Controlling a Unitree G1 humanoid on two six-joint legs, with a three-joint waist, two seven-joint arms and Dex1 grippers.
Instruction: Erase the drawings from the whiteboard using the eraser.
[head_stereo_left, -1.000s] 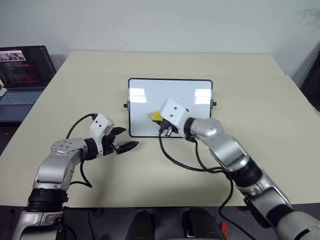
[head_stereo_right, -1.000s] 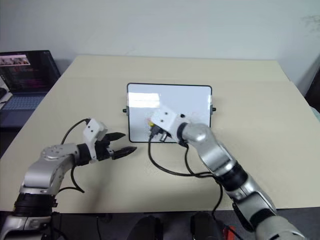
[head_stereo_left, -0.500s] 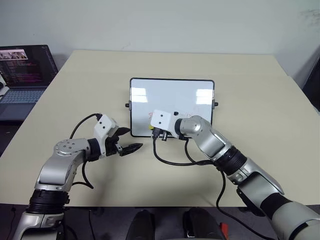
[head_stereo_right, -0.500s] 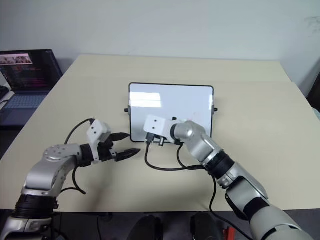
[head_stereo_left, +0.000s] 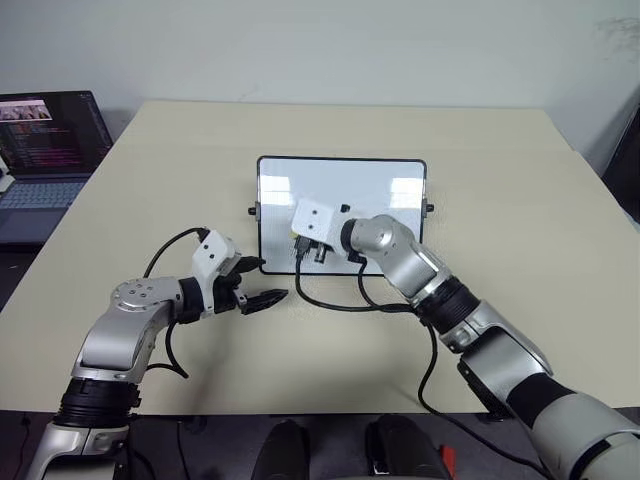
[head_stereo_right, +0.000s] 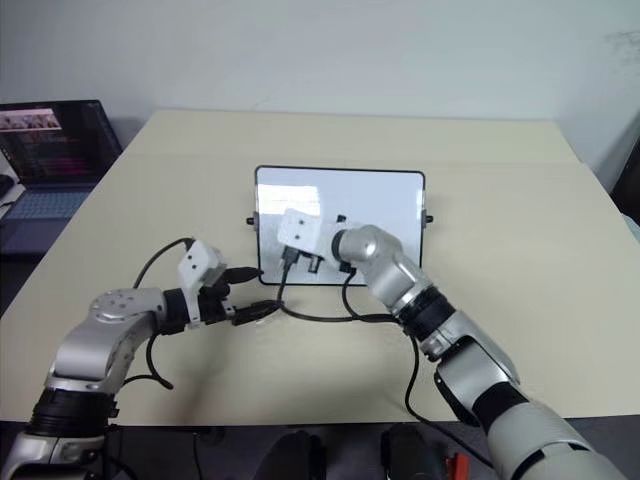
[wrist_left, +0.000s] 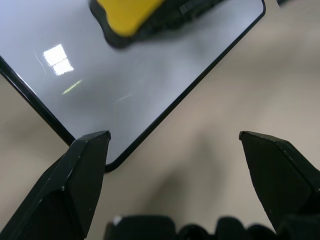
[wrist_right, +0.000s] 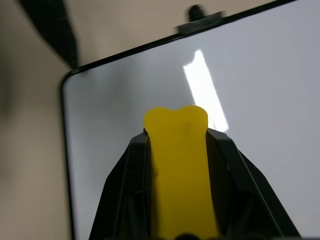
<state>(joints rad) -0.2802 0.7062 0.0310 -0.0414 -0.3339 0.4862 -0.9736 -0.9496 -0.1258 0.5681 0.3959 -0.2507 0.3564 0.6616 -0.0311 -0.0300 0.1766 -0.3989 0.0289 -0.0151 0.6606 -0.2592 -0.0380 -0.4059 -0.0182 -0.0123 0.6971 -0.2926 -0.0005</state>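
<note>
The whiteboard (head_stereo_left: 375, 190) stands upright in the middle of the table, black-framed and glossy. My right gripper (wrist_right: 180, 135) is shut on the yellow eraser (wrist_right: 177, 165) and holds it at the board's lower left part (wrist_right: 125, 115). In the head view the right hand (head_stereo_left: 312, 225) covers that area. The drawings are hidden; the bare white surface shows no red marks. My left gripper (head_stereo_left: 268, 298) stands open just off the board's lower left corner (wrist_left: 107, 165), holding nothing. The eraser (wrist_left: 127, 15) also shows in the left wrist view, in front of the board.
A laptop (head_stereo_left: 45, 150) stands open at the far left, beyond the beige table (head_stereo_left: 500, 200). A black cable (head_stereo_left: 340, 300) loops from the right wrist onto the table in front of the board. Small black knobs (head_stereo_left: 430, 208) stick out from the board's short sides.
My right gripper has swept left across the board with the eraser, from the lower middle to the lower left part, covering where a red mark showed. The left gripper has stayed put.
</note>
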